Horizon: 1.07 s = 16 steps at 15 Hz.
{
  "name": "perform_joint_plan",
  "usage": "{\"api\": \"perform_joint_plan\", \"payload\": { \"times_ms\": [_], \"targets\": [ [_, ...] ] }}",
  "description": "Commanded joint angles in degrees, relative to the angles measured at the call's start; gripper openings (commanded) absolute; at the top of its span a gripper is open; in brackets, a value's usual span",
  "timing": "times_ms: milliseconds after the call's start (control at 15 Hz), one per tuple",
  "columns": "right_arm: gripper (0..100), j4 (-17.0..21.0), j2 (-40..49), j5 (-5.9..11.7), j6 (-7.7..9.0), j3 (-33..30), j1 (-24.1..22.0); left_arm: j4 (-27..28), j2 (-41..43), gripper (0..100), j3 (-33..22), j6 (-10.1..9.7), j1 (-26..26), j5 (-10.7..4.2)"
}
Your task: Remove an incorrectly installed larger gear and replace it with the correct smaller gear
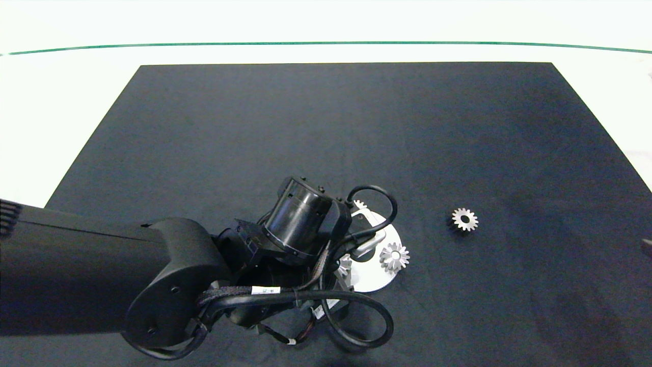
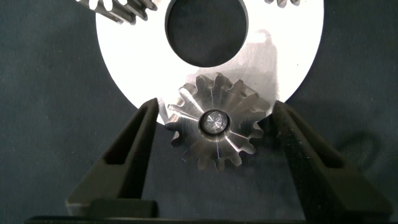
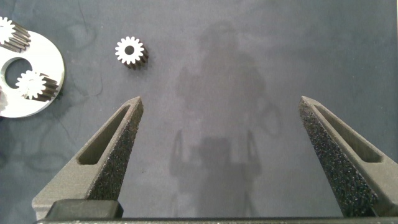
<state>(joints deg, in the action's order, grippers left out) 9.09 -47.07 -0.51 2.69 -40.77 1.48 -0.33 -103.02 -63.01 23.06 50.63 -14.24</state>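
The left claw [image 2: 214, 134] hangs directly over the round silver plate [image 2: 292, 56] near the front of the dark surface [image 1: 326, 127], and the larger gear [image 2: 216, 121] sits squarely between its 2 fingers: one finger [image 2: 134, 146] stands just beside the teeth on one flank, the other finger [image 2: 305, 143] just beside the opposite flank, with a sliver of gap on each side, so the claw is spread a little wider than the gear and grips nothing yet. The gear lies flat on a pin at the plate's rim, its axis pointing up toward the wrist, so closing straight in and lifting along that pin looks like the natural move. The smaller gear [image 1: 464, 219] lies loose on the surface, well to the right of the plate. It is nearer the left claw than the right one [image 3: 221, 162], which is spread wide and holds nothing.
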Motion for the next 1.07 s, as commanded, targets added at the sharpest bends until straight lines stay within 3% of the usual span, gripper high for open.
{"api": "perform_joint_plan", "payload": {
  "times_ms": [67, 1067],
  "targets": [
    [100, 0.0, 0.0, -0.02, 0.12, 0.0, 0.0, 0.0, 0.0, 66, 0.0, 0.14, 0.0, -0.09],
    [100, 0.0, 0.2, -0.02, 0.12, 0.0, 0.0, 0.2, -0.7, 35, 0.0, 0.14, -0.1, -0.09]
  ]
}}
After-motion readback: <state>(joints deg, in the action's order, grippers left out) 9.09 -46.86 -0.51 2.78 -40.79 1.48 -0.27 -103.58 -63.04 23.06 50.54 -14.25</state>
